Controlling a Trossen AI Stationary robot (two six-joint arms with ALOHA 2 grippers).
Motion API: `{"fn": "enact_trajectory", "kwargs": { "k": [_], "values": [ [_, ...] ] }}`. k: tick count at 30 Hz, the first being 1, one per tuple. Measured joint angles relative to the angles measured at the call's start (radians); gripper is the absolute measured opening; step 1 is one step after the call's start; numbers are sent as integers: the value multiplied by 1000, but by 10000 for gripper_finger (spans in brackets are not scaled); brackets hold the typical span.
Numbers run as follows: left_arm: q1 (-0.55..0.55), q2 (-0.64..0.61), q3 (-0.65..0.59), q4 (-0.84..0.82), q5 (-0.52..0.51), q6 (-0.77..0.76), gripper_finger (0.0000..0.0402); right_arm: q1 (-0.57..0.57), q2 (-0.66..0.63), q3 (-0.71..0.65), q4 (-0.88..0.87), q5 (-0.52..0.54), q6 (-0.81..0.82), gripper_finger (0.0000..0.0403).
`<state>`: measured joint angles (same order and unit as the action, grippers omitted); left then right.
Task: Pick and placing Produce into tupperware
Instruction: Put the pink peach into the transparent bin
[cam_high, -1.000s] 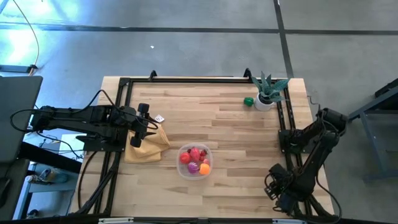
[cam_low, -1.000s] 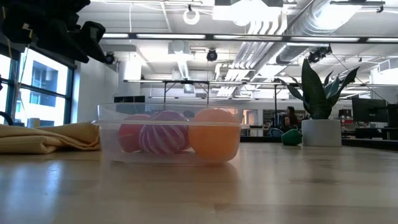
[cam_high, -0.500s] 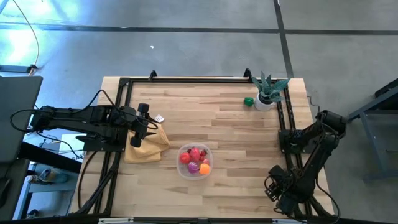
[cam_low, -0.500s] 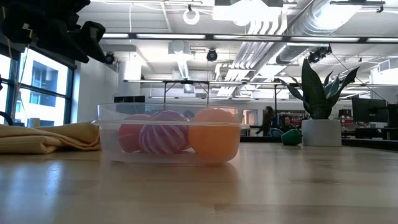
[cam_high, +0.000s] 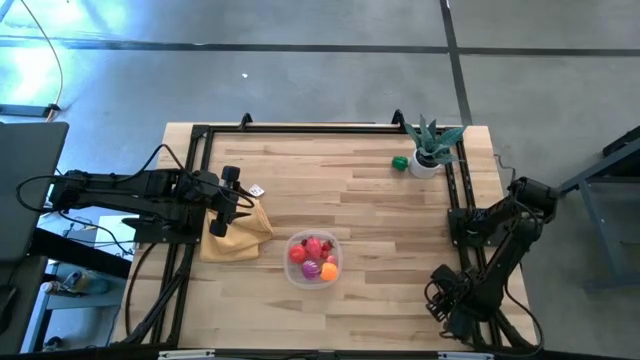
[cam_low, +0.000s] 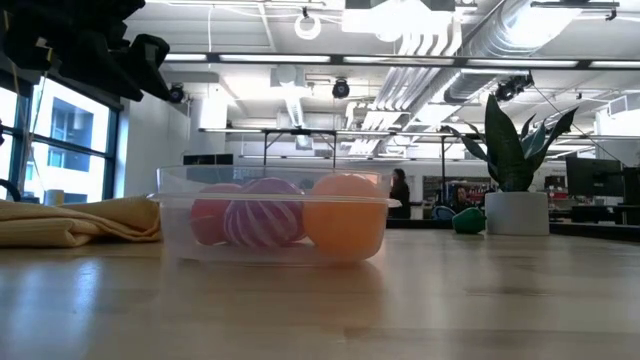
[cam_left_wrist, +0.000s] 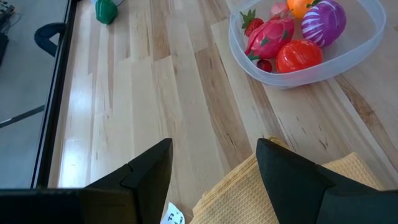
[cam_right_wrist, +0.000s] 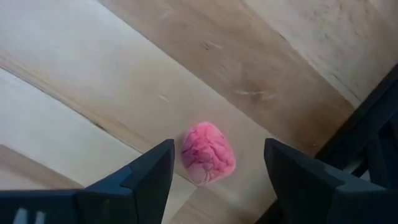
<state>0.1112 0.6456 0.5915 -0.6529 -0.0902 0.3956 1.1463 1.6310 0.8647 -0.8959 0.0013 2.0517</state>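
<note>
Wooden table (cam_high: 380, 215), pink produce (cam_right_wrist: 208, 154) (unseen from above) between parted right gripper (cam_right_wrist: 214, 163) fingers.

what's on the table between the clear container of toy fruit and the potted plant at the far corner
Mostly bare wood, in the high view. The only thing near that line is a small green toy beside the potted plant, far from the container.

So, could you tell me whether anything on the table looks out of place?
Yes: a green piece lies beside the plant pot, and a pink piece sits under the open right gripper, both outside the tupperware.
</note>
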Motion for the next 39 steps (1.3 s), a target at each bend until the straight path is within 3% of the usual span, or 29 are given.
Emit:
{"fn": "enact_trajectory", "kwargs": {
  "k": [16, 28, 39],
  "values": [
    [0, 0, 0, 0, 0, 0, 221, -1, -4, -44, 67, -25, -27, 239],
    [0, 0, 0, 0, 0, 0, 221, -2, -3, -44, 71, -38, -18, 190],
    [0, 0, 0, 0, 0, 0, 221, -46, -3, -42, 79, -85, -28, 185]
  ]
}}
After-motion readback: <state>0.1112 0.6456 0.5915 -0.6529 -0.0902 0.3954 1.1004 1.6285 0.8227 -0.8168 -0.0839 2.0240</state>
